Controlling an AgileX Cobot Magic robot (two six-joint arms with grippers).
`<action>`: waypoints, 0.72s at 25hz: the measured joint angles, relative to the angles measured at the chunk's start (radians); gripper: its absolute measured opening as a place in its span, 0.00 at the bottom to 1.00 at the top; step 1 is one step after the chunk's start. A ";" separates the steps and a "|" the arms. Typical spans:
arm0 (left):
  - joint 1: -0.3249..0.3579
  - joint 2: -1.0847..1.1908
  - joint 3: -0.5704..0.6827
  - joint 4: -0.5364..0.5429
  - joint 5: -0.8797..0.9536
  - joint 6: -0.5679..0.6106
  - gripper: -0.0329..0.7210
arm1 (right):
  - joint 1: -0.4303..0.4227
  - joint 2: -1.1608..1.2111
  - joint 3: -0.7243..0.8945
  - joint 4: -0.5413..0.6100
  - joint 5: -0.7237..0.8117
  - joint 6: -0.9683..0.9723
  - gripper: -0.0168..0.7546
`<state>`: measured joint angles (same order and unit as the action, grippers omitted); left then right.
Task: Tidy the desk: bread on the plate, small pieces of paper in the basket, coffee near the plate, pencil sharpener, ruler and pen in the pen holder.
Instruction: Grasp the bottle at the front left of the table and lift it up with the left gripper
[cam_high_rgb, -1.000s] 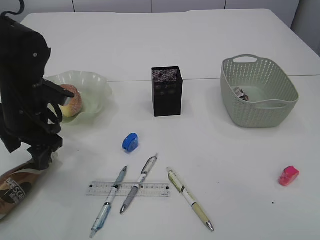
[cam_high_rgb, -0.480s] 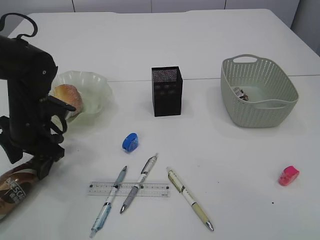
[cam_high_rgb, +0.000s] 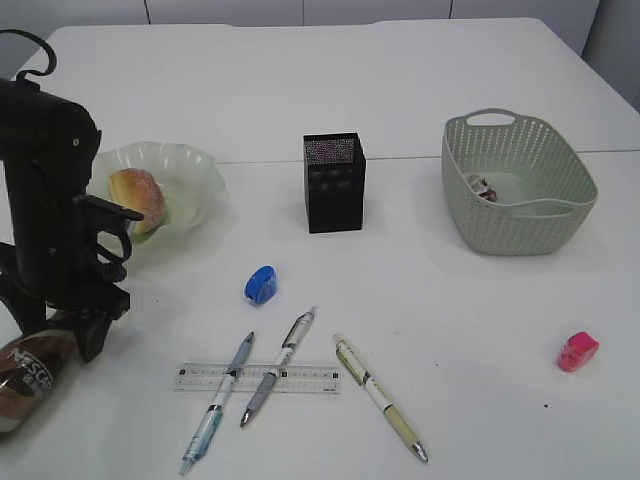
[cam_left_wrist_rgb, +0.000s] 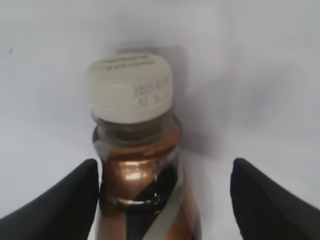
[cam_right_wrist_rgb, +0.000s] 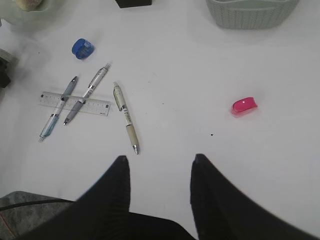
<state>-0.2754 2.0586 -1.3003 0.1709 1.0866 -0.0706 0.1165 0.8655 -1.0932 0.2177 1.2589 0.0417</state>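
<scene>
Here the coffee (cam_left_wrist_rgb: 137, 165) is seen lying on its side at the near left corner of the desk (cam_high_rgb: 430, 90), well short of the plate (cam_high_rgb: 190, 175), so it is judged to be the item now being reached for. The left gripper (cam_left_wrist_rgb: 165, 200) is held open around the bottle's shoulder, one finger (cam_left_wrist_rgb: 65, 197) against its side and the other standing clear, with nothing yet clamped. Such a stance is read as preparation for a grasp just below the white cap. The bread (cam_high_rgb: 137, 198) is already set in the plate, and a small piece of paper (cam_high_rgb: 480, 186) is lodged in the basket (cam_high_rgb: 520, 215). The pen holder (cam_high_rgb: 334, 182) is left standing upright between plate and basket.

In the exterior view the left fingers are visible at the bottle; the left wrist view also shows how they straddle the bottle. The right gripper (cam_right_wrist_rgb: 159, 192) is shown by the right wrist view alone, parted and empty above bare table at the near edge. That view also gives the ruler (cam_right_wrist_rgb: 75, 103) lying under two crossed pens (cam_right_wrist_rgb: 75, 102), a third pen (cam_right_wrist_rgb: 126, 118) beside them, a blue sharpener (cam_right_wrist_rgb: 82, 48) and a pink sharpener (cam_right_wrist_rgb: 244, 106) well apart. Whether the pen holder holds anything cannot be told from any view.
</scene>
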 joint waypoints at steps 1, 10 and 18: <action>0.001 0.000 0.000 -0.005 0.000 0.000 0.82 | 0.000 0.000 0.000 -0.002 0.000 0.000 0.45; 0.001 0.000 0.000 -0.017 0.000 0.000 0.79 | 0.000 0.000 0.000 -0.007 0.000 0.000 0.45; 0.001 0.000 0.000 -0.017 0.000 0.000 0.79 | 0.000 0.000 0.000 -0.007 0.000 0.000 0.45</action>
<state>-0.2747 2.0586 -1.3003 0.1535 1.0863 -0.0706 0.1165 0.8655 -1.0932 0.2105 1.2589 0.0417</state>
